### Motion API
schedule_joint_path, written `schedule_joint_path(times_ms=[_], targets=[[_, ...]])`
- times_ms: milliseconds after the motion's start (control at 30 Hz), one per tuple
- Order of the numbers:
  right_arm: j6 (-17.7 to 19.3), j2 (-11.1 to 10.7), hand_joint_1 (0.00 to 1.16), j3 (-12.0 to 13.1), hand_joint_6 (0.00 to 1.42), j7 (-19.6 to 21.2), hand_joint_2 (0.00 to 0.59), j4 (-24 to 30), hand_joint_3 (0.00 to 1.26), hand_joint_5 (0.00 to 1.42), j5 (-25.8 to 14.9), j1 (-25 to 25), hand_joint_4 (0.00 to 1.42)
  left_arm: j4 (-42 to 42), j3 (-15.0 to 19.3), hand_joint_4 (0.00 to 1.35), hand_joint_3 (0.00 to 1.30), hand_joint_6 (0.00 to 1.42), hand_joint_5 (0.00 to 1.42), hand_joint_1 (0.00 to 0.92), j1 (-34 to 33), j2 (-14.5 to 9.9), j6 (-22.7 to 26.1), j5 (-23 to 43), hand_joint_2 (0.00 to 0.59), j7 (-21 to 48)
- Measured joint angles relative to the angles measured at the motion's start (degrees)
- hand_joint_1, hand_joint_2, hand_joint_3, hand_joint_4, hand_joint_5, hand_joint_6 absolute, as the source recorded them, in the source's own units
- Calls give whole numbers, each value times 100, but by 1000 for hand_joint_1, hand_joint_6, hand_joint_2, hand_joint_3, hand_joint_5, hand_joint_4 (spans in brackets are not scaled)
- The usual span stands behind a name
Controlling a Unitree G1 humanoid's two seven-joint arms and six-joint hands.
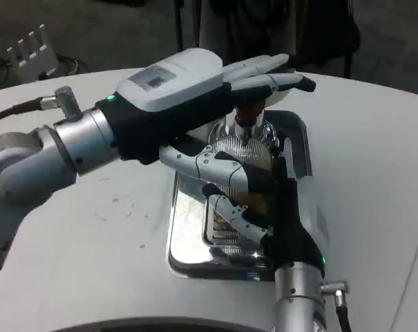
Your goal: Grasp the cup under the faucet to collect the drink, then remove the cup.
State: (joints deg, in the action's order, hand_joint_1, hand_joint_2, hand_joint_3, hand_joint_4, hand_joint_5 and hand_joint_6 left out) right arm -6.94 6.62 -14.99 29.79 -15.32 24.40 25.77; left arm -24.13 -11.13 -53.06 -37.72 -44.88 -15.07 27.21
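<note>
A clear ribbed cup (pixel 244 153) stands on the silver drip tray (pixel 186 238), under the faucet (pixel 249 116) with its red-brown top. My right hand (pixel 253 197) comes up from the bottom edge and grips the cup, white and black fingers wrapped around its near side. A little amber shows low behind those fingers. My left hand (pixel 195 86) reaches in from the left above the cup. Its fingers (pixel 274 75) lie stretched out flat over the faucet top, holding nothing. The cup's lower part is hidden by my right hand.
The tray sits in the middle of a round white table (pixel 91 242), with bare surface to its left and right. A white rack-like object (pixel 30 48) stands at the far left edge. Dark floor and chair legs lie beyond the table.
</note>
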Motion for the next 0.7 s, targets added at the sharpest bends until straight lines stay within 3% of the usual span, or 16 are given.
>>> schedule_joint_path(times_ms=[700], targets=[[513, 0, 751, -157, 398, 859, 227, -462, 345, 408, -343, 24, 399, -9, 97, 0, 165, 271, 34, 0, 90, -170, -20, 87, 114, 21]])
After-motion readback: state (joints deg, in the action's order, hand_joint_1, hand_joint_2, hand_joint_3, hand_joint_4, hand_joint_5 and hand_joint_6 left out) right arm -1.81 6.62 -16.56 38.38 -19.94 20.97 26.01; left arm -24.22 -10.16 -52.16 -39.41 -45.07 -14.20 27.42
